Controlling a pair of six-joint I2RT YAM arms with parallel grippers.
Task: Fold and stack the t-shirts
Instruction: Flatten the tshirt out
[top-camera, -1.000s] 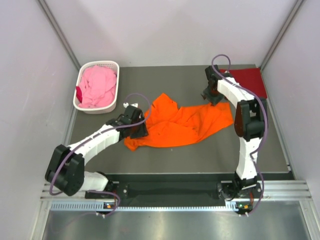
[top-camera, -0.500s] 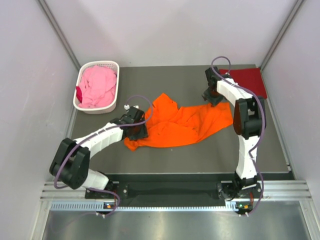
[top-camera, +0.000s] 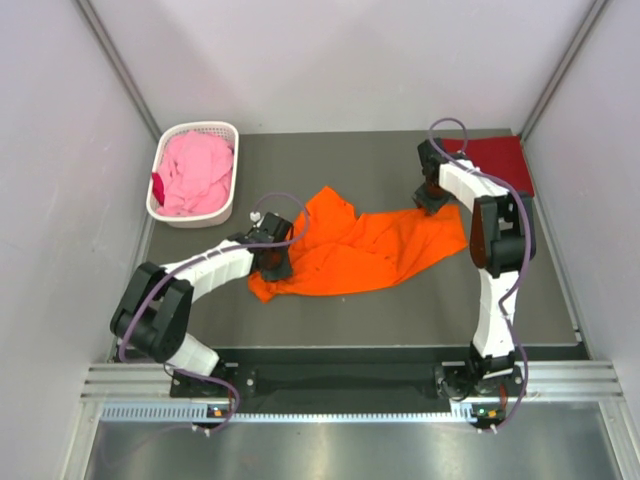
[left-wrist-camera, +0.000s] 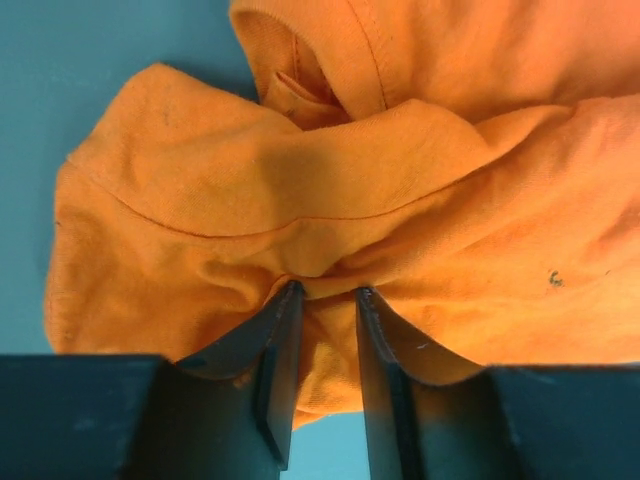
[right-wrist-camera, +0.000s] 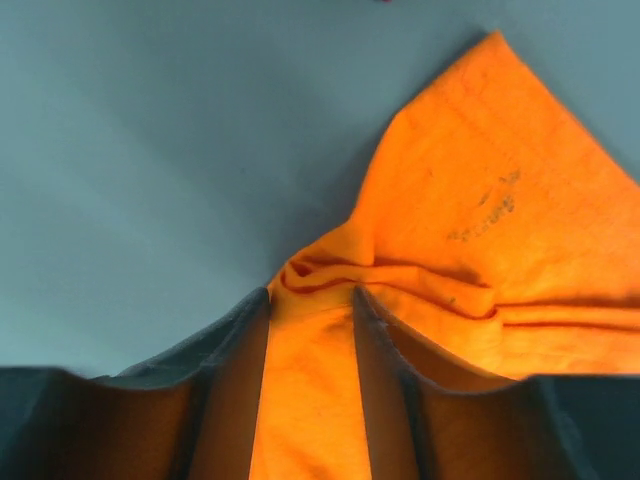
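The orange shirt (top-camera: 360, 250) lies crumpled in the middle of the counter (top-camera: 340, 165), spread crosswise between the two arms. The red shirt (top-camera: 497, 165) sits flat at the far right corner. The pink shirt (top-camera: 195, 170) is heaped in the basket (top-camera: 192, 218) at the far left.

The left hand (left-wrist-camera: 328, 292) is at the orange shirt's left end. Its fingers (left-wrist-camera: 283, 340) stand on either side of a gathered fold, with creases running out from the tips, and it is closing on a pinch of cloth. The right hand (right-wrist-camera: 312, 290) is at the far right corner of the same shirt. A strip of cloth runs up between its fingers and puckers at the tips, and it is closing there too.

The cloth is thin, light and limp. It has no stiffness and will sag, drag and bunch wherever it is not held. It is unlikely to slip from a firm pinch, but a shallow bite on one layer could pull free. A bite on a bunch may take layers that should stay down.

The best holds are hems, shoulder seams and corners, well apart, so that lifting draws the shirt taut and flat. The left hand's coming hold looks to be on a wrinkled mass rather than a clean edge.
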